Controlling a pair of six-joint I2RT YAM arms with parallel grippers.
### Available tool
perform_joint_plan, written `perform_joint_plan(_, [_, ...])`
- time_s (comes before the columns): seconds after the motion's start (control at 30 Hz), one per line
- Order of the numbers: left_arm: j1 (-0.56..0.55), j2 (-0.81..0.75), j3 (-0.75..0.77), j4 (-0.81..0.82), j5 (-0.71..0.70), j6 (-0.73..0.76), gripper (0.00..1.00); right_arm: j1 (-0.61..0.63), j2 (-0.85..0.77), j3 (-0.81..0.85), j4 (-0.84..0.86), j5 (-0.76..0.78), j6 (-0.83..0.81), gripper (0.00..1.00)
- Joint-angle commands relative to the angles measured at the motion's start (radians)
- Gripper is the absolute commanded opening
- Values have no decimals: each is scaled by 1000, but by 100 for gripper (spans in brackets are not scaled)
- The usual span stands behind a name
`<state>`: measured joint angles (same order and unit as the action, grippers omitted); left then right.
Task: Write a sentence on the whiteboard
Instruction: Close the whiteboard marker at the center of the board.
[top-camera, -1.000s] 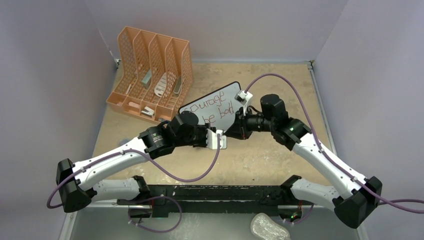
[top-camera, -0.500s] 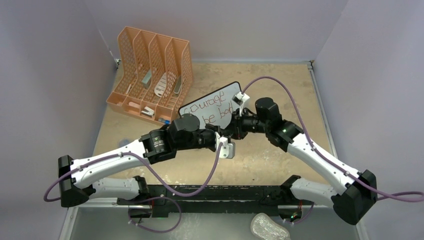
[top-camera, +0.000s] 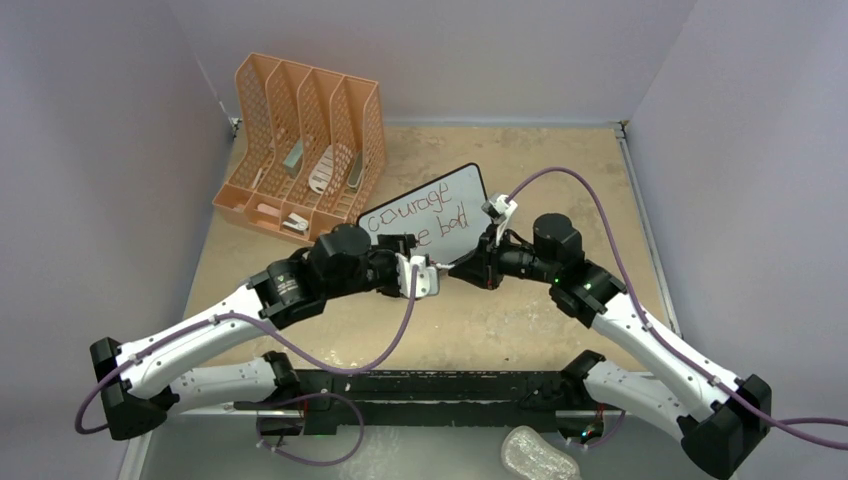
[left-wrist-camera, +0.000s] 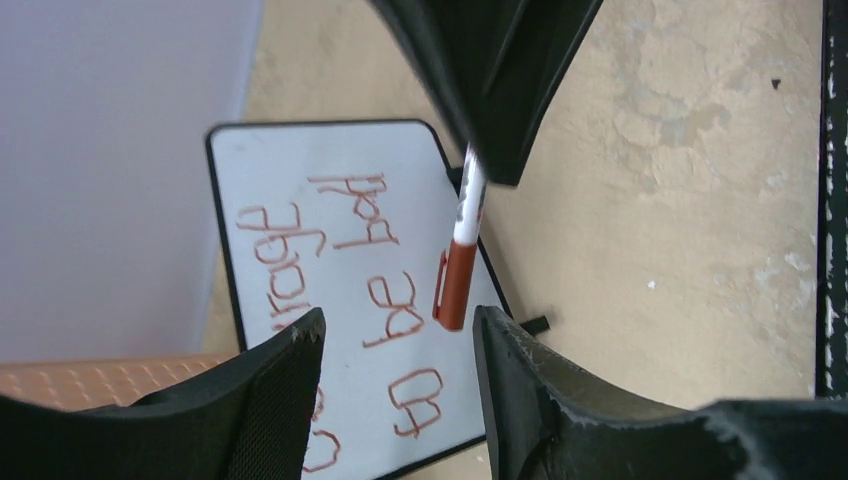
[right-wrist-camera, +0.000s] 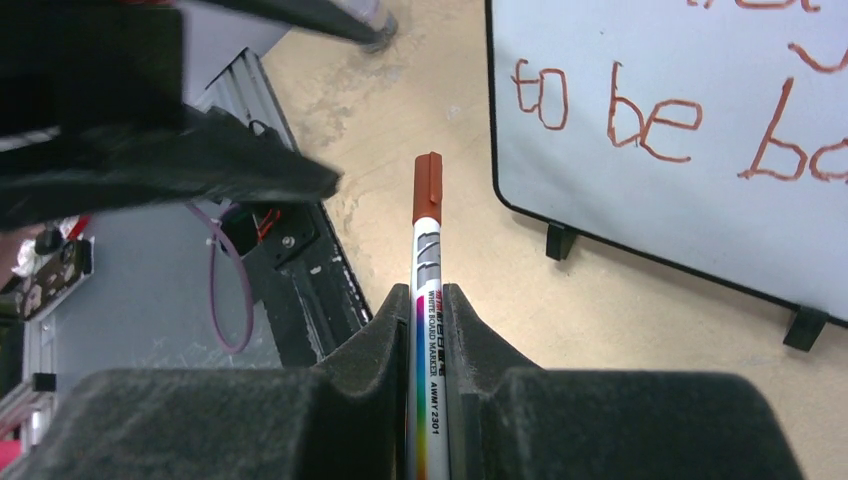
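the whiteboard (top-camera: 470, 185) stands on its small black feet toward the far middle of the tabletop (top-camera: 570, 170), just right of the orange file organizer (top-camera: 300, 150). the sentence (top-camera: 420, 213) runs across it in two lines of reddish-brown strokes, and we read it as "courage to be bold". in the top view the left arm covers the start of the lower line.

the right claw (right-wrist-camera: 428, 300) is clamped tight on the barrel of a whiteboard marker (right-wrist-camera: 428, 250). the marker sticks out past its fingertips toward the left, above the tabletop just near of the board. the marker's reddish-brown cap (right-wrist-camera: 427, 188) sits over the tip.

the left claw (left-wrist-camera: 397, 322) faces it from the other side with its jaws about half open, and it has hold of nothing. the cap's end lies in the gap between its fingers, touching neither so far as we can tell.

we judge that the arms meet this way because capping takes two claws: one steadies the barrel while the other presses the cap on. with the words complete and the tip covered, we take the writing itself to be finished. what is left is probably setting the marker down.
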<state>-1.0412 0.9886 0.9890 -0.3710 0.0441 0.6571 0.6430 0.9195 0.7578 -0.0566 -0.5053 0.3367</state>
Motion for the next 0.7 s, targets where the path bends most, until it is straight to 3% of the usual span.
perform_joint_plan(0.0, [122, 23, 73, -132, 214, -89, 55, 0, -45, -23, 86, -95, -93, 0])
perform_joint_plan(0.4, [259, 188, 242, -315, 652, -139, 51, 1, -70, -67, 121, -207, -253, 0])
perform_joint_plan(0.67, [284, 276, 277, -366, 755, -142, 48, 0, -83, -64, 152, -211, -258, 0])
